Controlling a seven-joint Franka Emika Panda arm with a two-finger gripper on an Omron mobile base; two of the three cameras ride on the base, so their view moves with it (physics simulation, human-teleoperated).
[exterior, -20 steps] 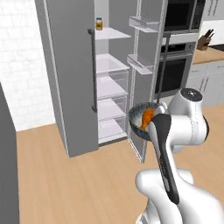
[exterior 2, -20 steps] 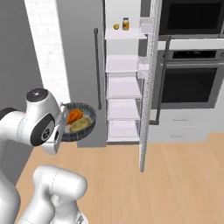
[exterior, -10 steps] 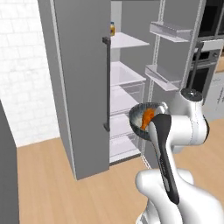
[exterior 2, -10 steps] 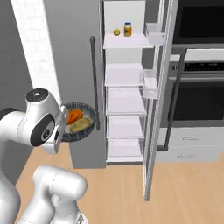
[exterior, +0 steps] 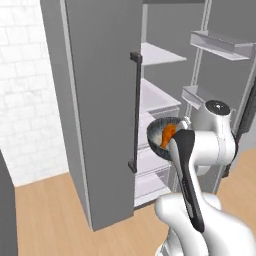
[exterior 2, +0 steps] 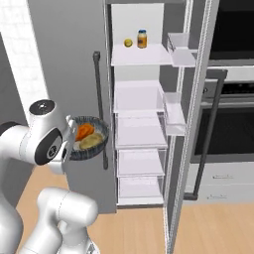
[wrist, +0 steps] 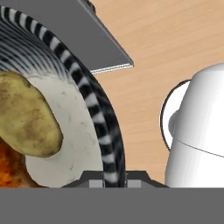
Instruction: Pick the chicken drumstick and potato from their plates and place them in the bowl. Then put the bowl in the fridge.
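Gripper pinched on the rim of the dark grey round bowl, jaws straddling the wall at the bottom of the hand view. Bowl hangs in the air beside the wrist, in front of the tall grey fridge, whose right door is swung open.

Rounded yellowish-tan potato sits on the pale inside floor of the bowl, orange-brown roasted drumstick touching it from below in that view. Both are loose cargo. Potato is round and likely rolls if the bowl tips; drumstick probably greasy, may slide. Bowl looks rigid, rim hold is off-centre, so my guess is the load wants to droop away from the jaws. Keep it level, move slow. No re-grip needed until it sits on a shelf.

Left base view: bowl level with the fridge's long dark vertical handle, just beside the closed left door's edge; arm hides most of the contents. Right base view: bowl with both foods visible, potato in front of drumstick. Same view gives the white shelves straight on, plus a small jar and a yellow item on the top shelf. The middle shelves look bare, so there's room.
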